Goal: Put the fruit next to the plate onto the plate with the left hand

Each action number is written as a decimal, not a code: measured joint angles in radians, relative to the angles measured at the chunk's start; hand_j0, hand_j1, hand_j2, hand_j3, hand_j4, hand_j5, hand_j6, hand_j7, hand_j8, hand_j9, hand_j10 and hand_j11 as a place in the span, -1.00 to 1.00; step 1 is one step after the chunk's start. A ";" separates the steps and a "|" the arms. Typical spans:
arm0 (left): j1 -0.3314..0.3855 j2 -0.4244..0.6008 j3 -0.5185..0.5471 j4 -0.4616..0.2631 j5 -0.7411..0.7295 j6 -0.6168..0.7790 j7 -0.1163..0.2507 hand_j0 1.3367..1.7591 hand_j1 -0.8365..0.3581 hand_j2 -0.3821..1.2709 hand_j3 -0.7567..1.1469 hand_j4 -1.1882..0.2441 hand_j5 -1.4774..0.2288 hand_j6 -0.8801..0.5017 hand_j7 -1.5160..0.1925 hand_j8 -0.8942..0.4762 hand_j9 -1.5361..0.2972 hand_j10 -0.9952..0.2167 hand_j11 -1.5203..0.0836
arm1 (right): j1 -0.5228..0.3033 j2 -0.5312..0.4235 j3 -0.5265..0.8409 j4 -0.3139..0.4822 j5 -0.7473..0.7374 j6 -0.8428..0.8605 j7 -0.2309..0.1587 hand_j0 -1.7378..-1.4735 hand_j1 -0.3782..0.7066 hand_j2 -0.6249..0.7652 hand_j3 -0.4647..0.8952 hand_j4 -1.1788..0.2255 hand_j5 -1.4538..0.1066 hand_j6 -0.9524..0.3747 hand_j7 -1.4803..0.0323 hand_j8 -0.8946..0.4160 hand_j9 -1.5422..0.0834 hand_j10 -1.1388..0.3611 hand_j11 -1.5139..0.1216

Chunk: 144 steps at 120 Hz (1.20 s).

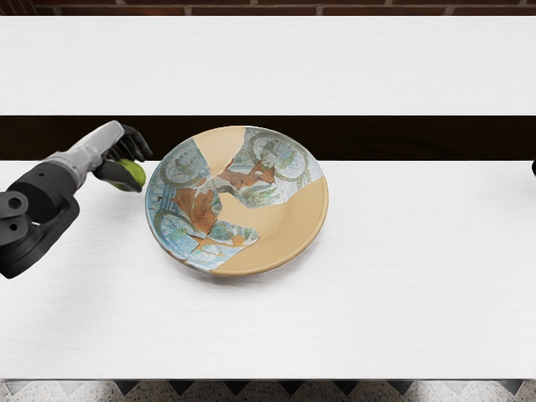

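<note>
Head view: the left hand (122, 157), just left of the plate (295, 228), clasps the green fruit (134, 174), seemingly ready to lift it across.

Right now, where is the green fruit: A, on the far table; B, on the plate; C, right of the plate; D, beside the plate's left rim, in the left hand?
D: the left hand grips the green fruit just outside the left rim of the plate.

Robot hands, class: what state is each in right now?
Left robot hand: closed on the green fruit.
Right robot hand: only a sliver at the edge; cannot be told.
</note>
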 joint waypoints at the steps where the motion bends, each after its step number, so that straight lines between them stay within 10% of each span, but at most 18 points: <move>1: -0.002 0.000 0.000 -0.001 -0.001 -0.001 0.000 0.52 -0.14 0.06 -0.20 -0.26 -0.27 -0.67 -0.23 -0.49 -0.26 -0.33 -0.17 | 0.000 0.000 0.000 0.000 0.000 0.000 0.000 -0.40 -0.91 -0.11 -0.32 0.66 0.84 0.41 0.93 0.34 0.87 0.50 0.83; 144: -0.077 -0.059 0.000 -0.082 -0.065 -0.066 0.026 0.52 -0.12 0.03 -0.20 -0.26 -0.28 -0.68 -0.23 -0.51 -0.26 -0.32 -0.18 | 0.000 0.000 0.000 0.000 0.000 0.000 0.000 -0.40 -0.91 -0.11 -0.32 0.66 0.84 0.41 0.93 0.34 0.87 0.50 0.83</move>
